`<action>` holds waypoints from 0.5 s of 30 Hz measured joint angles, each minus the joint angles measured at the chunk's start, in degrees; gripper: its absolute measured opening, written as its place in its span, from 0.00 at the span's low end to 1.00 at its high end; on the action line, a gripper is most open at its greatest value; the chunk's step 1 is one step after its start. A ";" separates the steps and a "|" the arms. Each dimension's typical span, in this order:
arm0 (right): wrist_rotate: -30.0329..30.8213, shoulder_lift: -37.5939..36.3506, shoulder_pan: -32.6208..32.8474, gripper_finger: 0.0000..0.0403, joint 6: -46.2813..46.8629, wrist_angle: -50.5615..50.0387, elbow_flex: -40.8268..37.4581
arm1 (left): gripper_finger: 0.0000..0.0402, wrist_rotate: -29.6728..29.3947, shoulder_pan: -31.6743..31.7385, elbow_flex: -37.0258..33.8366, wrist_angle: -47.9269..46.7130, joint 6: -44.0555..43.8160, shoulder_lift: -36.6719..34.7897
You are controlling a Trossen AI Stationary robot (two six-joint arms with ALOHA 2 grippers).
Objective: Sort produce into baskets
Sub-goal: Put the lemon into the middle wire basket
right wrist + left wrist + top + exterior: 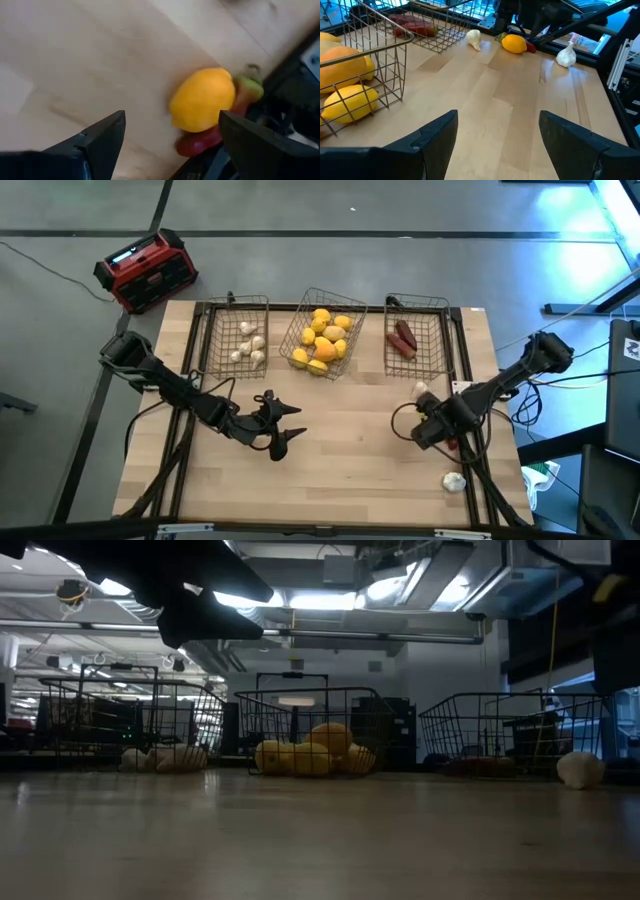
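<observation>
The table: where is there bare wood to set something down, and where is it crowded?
Bare wood on the table lies between the left gripper and right gripper, both open, and along the near edge. Crowded: the back, with three baskets of produce, and the right side, where a lemon, a red pepper and two white bulbs lie loose.

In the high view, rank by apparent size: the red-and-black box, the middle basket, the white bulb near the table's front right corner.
1. The middle basket and the red-and-black box look about alike; I won't rank them.
2. The white bulb is clearly the smallest.
</observation>
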 joint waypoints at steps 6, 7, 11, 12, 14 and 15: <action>-2.00 0.18 0.65 0.79 6.58 1.31 -5.17 | 0.69 0.00 -0.01 -0.01 0.00 0.00 0.00; -3.23 0.18 0.65 0.79 6.74 1.62 -6.04 | 0.69 0.00 -0.01 -0.01 0.00 -0.08 0.00; -4.89 0.21 0.65 0.79 7.97 1.75 -9.07 | 0.69 0.02 0.01 0.00 0.00 -0.24 0.00; -4.86 0.21 0.65 0.79 8.10 2.13 -9.65 | 0.69 0.00 0.01 -0.01 0.00 -0.24 0.00; -4.87 0.21 0.65 0.79 8.13 4.15 -10.78 | 0.69 0.02 -0.01 -0.01 0.00 -0.21 0.00; -4.90 0.21 0.65 0.79 8.12 5.73 -11.33 | 0.69 0.02 0.01 0.01 0.00 -0.15 0.00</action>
